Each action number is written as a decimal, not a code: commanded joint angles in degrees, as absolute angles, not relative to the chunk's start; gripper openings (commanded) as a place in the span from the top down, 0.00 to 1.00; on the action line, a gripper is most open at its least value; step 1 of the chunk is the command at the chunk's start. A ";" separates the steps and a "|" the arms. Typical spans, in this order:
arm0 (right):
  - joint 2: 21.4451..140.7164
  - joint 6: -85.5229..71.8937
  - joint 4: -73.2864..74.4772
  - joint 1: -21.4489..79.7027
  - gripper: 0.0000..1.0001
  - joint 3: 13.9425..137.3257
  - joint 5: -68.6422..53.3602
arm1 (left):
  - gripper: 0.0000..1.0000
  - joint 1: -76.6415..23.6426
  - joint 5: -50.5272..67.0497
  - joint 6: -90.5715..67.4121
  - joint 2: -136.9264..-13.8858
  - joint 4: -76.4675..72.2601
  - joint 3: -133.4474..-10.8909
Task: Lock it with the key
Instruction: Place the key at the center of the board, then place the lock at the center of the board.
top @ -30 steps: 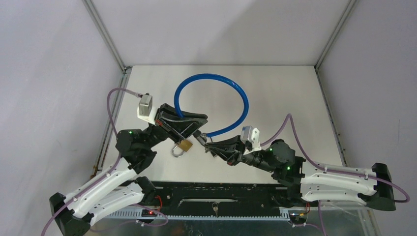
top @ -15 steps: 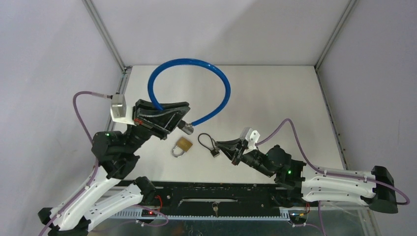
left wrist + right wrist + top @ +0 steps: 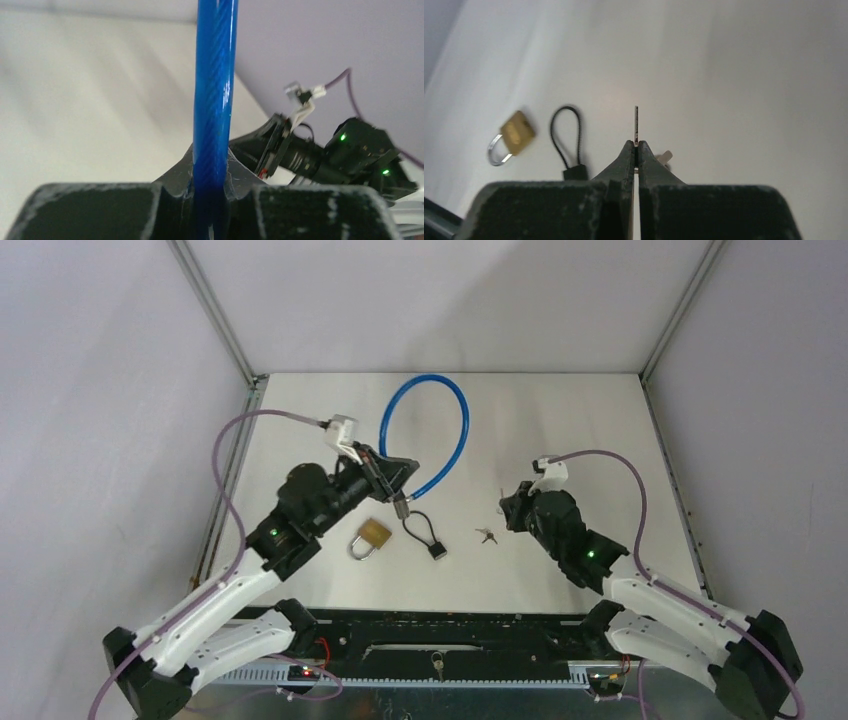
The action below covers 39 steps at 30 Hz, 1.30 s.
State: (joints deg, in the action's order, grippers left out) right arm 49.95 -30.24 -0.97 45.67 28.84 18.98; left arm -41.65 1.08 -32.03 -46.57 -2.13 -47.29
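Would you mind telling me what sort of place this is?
Probably a lab test cell for robot manipulation: plain white panels in an aluminium frame enclose a white table, with a left arm and right arm bolted at its near edge.

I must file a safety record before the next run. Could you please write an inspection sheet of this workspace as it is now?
Surface: white table, flat, no spill seen.
Job's things: blue cable lifted at one end, its loop over the table; padlock lying on the table; key held edge-on, blade past the fingertips.
Clutter: black cord loop lying to the right of the padlock.
Grippers: left pincer shut on the blue cable; right pincer shut on the key.
Cables: one purple wire on the left arm and one on the right arm, both arching free.
Surroundings: grey walls, metal frame post; no person seen.
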 commanded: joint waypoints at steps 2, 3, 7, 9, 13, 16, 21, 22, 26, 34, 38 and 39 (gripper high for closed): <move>55.55 -34.56 4.53 39.31 1.00 29.71 10.20 | 1.00 -41.05 4.77 -35.02 -52.26 -7.29 -44.12; 57.02 -34.45 4.28 39.01 1.00 29.71 8.98 | 1.00 -41.10 5.36 -35.60 -53.49 -8.58 -43.32; 63.54 -35.39 3.35 38.94 0.98 29.68 5.85 | 1.00 -41.08 5.77 -37.10 -57.63 -11.67 -40.25; 66.74 -36.16 2.63 38.94 0.96 29.71 4.89 | 1.00 -41.11 5.24 -37.47 -59.38 -12.09 -38.92; 70.11 -37.09 1.43 38.95 0.89 29.71 6.42 | 1.00 -41.05 4.35 -38.28 -61.84 -12.95 -35.98; 69.30 -36.51 1.32 39.03 0.72 29.71 8.59 | 1.00 -41.04 3.68 -38.50 -63.28 -13.65 -34.26; 64.35 -34.54 1.98 39.00 0.52 29.71 10.02 | 1.00 -41.04 3.43 -38.86 -66.74 -14.83 -32.87; 63.22 -34.01 2.32 39.00 0.51 29.71 10.32 | 1.00 -40.97 3.35 -39.11 -67.70 -15.19 -32.56; 57.84 -35.02 5.24 38.45 0.43 29.71 11.85 | 1.00 -40.93 4.85 -40.51 -72.09 -17.61 -32.17; 51.32 -36.07 10.62 35.94 0.37 29.71 11.01 | 1.00 -40.93 7.67 -41.40 -77.51 -20.53 -32.97; 50.41 -35.87 11.28 35.07 0.29 29.71 9.63 | 1.00 -40.93 7.86 -41.22 -79.08 -20.00 -33.81; 50.20 -35.86 11.42 34.92 0.26 29.71 9.14 | 0.99 -40.91 7.72 -41.22 -79.32 -19.84 -33.88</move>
State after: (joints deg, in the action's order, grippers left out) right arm 51.31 -35.53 10.09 35.68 28.84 9.98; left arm -41.25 6.72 -40.53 -78.72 -15.20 -32.60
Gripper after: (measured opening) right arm 0.702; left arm 0.171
